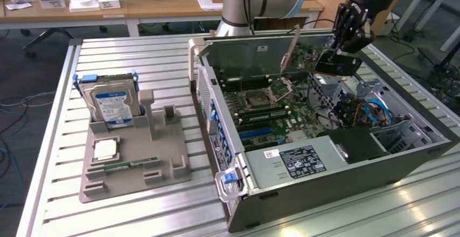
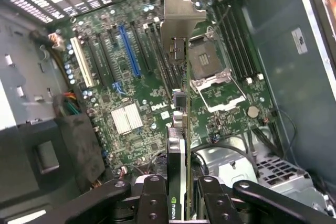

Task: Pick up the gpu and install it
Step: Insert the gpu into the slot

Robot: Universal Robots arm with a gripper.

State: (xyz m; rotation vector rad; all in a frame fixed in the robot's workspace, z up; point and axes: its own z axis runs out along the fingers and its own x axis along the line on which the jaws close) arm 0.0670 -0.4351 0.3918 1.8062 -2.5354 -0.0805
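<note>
The gpu (image 1: 302, 59) was green, with a black cooler and a silver bracket; the hand (image 2: 181, 195) was black. The motherboard (image 2: 131, 82) was green with one blue slot (image 2: 129, 51). The silver hard drive (image 1: 109, 103) bore a blue-and-white label. The ribbed worktop (image 1: 137, 54) was pale silver.

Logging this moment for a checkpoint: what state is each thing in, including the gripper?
gripper: shut on the gpu.
gpu: held edge-on above the motherboard, not seated in a slot.
computer case: lying on its side, open.
hard drive: standing upright in the gray holder.
memory stick: lying flat in the gray holder.
blue slot: empty.
</note>
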